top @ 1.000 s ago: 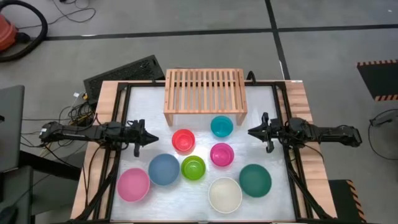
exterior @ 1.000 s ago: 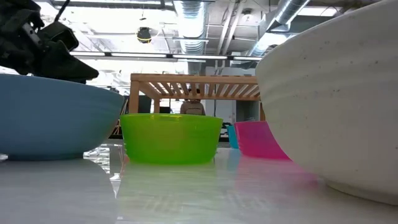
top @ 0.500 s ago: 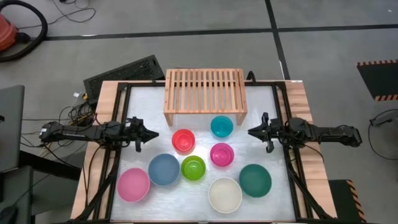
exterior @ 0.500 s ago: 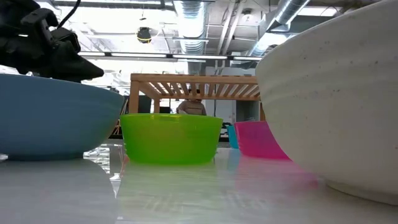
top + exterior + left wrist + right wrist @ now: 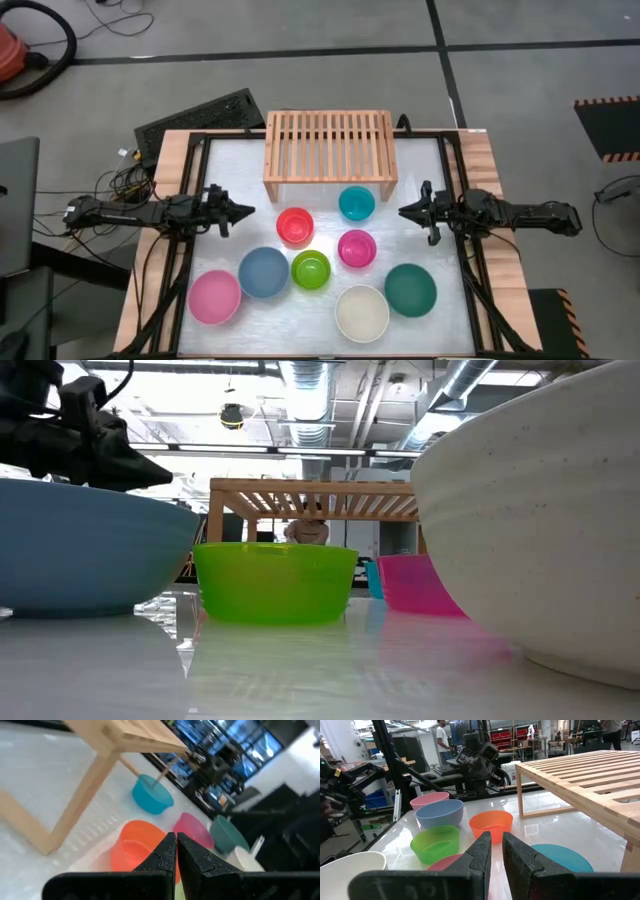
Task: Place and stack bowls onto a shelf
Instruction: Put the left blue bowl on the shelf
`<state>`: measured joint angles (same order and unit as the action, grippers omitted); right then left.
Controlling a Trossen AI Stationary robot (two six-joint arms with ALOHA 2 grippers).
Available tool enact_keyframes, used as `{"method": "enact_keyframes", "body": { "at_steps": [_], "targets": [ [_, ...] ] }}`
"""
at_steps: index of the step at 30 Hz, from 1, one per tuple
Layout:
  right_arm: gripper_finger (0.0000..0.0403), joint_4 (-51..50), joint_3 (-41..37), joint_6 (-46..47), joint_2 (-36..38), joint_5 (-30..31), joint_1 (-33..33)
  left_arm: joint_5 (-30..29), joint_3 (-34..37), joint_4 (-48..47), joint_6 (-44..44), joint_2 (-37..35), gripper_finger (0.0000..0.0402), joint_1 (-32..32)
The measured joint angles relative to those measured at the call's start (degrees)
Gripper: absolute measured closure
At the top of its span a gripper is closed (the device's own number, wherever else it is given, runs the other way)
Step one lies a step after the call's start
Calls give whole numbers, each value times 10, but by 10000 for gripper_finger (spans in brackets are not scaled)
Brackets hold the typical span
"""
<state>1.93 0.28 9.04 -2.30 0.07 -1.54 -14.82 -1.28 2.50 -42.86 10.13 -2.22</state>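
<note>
Left gripper (image 5: 245,212) nearer red bowl (image 5: 294,226)

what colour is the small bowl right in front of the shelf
Cyan bowl, nearest the shelf; shows best in the high view.

The 2 arms reach in level from opposite sides of the table, roughly at its mid-depth, each pointing toward the middle.

The left gripper (image 5: 243,213) is over the table near its left edge, arm stretched straight out from beyond that edge. Its 2 fingers (image 5: 162,852) are pressed together tip to tip, holding nothing.

The right gripper (image 5: 403,211) is near the right edge, arm likewise straight and level. Its fingers (image 5: 480,851) stand parallel with a narrow gap between them, and nothing sits in that gap.
</note>
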Motion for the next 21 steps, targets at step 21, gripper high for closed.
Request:
{"method": "enact_keyframes", "body": {
  "at_steps": [21],
  "targets": [
    [327,32,7,494,1,18,-1,-202,0,75,-124,0,401,0]
  ]
}}
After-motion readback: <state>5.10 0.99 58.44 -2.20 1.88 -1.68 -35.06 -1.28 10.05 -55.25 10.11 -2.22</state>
